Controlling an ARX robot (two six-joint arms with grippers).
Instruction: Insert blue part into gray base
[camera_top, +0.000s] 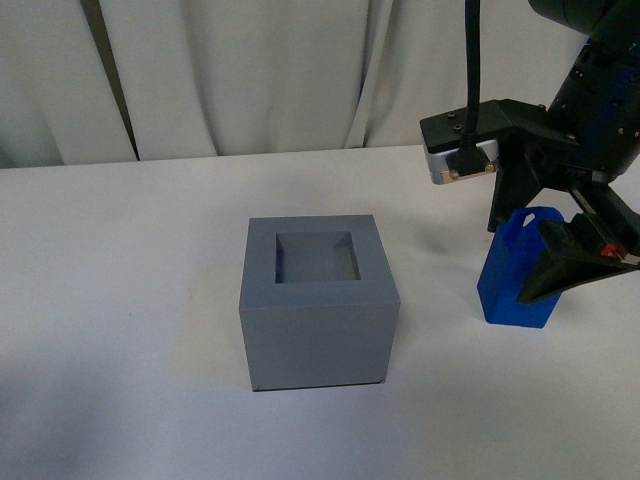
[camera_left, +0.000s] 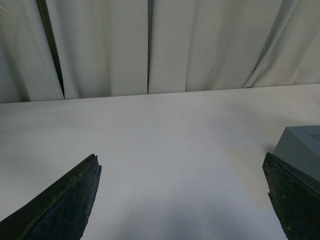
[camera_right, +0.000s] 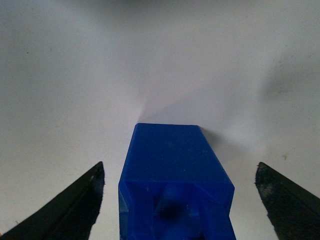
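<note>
Front view: I see the matte gray cube-shaped base (camera_top: 318, 300) sitting on the white table (camera_top: 120, 300), its square recess facing up and showing only its own gray floor. The bright blue plastic block (camera_top: 505, 290) stands upright on the table to the right of the cube, well apart from it, with an arched loop handle on top. My right gripper (camera_top: 510, 262) hangs over that blue block, its dark fingers (camera_top: 560, 265) reaching down around the upper part.

In the right wrist view the gripper (camera_right: 180, 172) is spread wide. The blue block (camera_right: 175, 175) sits between the two fingers with a clear gap of table on each side, so it is released, not grasped.

In the left wrist view the left gripper (camera_left: 180, 172) is also spread wide above bare table. A corner of the gray base (camera_left: 302, 145) shows just beside one finger (camera_left: 295, 200). A pale pleated curtain (camera_left: 150, 45) hangs behind the table.
</note>
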